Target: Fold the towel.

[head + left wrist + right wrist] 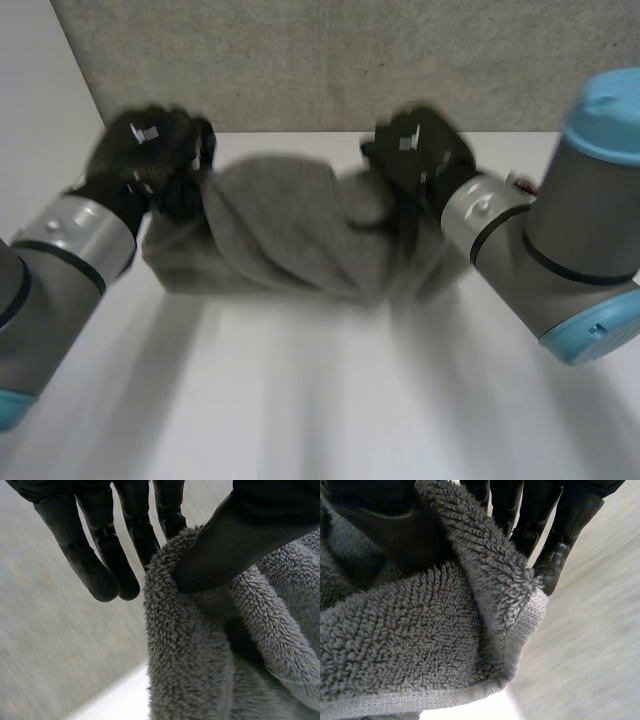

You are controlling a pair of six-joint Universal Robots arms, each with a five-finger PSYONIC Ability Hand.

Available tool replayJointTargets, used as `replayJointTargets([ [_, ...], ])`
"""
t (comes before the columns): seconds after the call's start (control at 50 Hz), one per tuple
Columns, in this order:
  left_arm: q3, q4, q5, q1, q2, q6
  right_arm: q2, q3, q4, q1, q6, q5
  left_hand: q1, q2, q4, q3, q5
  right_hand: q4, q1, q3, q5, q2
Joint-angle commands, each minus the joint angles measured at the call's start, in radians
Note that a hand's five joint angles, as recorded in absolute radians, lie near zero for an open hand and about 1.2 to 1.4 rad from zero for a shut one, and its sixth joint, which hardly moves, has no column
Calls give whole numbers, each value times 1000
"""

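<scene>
A grey terry towel (pixel 285 230) hangs bunched between my two hands above the far part of the white table. My left hand (pixel 150 155) pinches the towel's left end. In the left wrist view its thumb (pixel 230 545) presses the towel (pixel 200 650) against the fingers (pixel 105 575). My right hand (pixel 420 150) holds the towel's right end. In the right wrist view the thumb (pixel 395 530) clamps a hemmed corner of the towel (pixel 430 635) against the fingers (pixel 555 555). The towel's lower fold hangs clear of the table.
The white table (pixel 300 390) stretches toward the front. A grey textured wall (pixel 330 60) stands right behind the towel and both hands. Both grey forearms slant in from the left and right sides.
</scene>
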Motion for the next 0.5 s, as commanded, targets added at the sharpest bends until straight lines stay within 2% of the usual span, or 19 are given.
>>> replayJointTargets([
  [0.02,-91,389,4,9,45,-41,-127,151,-338,-1,13,-12,-56,-89,-129,-154,-268,62,107,73,97,100],
  [0.04,-92,390,4,9,45,-41,-127,151,-338,-2,13,-12,-56,-89,-129,-154,-268,62,107,73,97,100],
  [0.08,-107,378,4,18,25,-36,-72,113,-171,-3,15,-30,-56,-89,-129,-154,-268,62,107,73,97,100],
  [0.14,-110,342,5,20,5,-35,-38,88,-97,8,4,-31,-56,-89,-129,-154,-268,62,107,73,97,100],
  [0.18,-112,255,8,18,-78,-27,26,54,28,6,-16,-27,-56,-89,-129,-154,-268,62,107,73,97,100],
  [0.2,-112,255,8,18,-78,-27,26,54,29,6,-16,-27,-56,-89,-129,-154,-268,62,107,73,97,100],
  [0.24,-108,163,22,15,-147,4,89,28,111,-5,-34,-27,-56,-89,-129,-154,-268,62,107,73,97,100],
  [0.3,-116,103,47,15,-187,65,144,0,151,-8,-39,-14,-56,-89,-129,-154,-268,62,107,73,97,100],
  [0.4,-142,78,71,7,-199,132,166,-6,162,-8,-39,-9,-56,-89,-129,-154,-268,62,107,73,97,100],
  [0.5,-162,78,71,7,-169,139,154,2,165,-6,-37,-9,-56,-89,-129,-154,-268,62,107,73,97,100],
])
